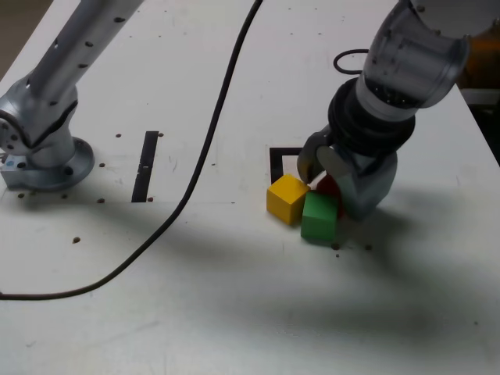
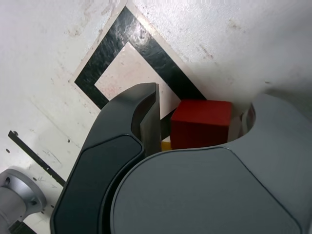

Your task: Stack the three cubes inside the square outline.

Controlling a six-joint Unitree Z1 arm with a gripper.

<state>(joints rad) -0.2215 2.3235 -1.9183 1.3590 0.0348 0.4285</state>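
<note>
My gripper (image 1: 324, 173) is low over the table with its jaws on either side of the red cube (image 2: 201, 123). A narrow gap shows between the dark finger (image 2: 146, 117) and the cube, so the gripper is open. In the exterior view only a sliver of the red cube (image 1: 330, 186) shows behind the fingers. The yellow cube (image 1: 287, 198) and the green cube (image 1: 319, 216) sit side by side on the table just in front of it. Partly hidden by the gripper, the square outline (image 1: 283, 158) lies just behind the cubes. The red cube rests beside the outline's (image 2: 146, 46) tape edge.
A straight black strip (image 1: 145, 166) lies toward the exterior view's left. A black cable (image 1: 211, 141) curves across the table between the strip and the outline. The arm's base (image 1: 43, 148) is bolted at the far left. Small dark specks dot the white tabletop.
</note>
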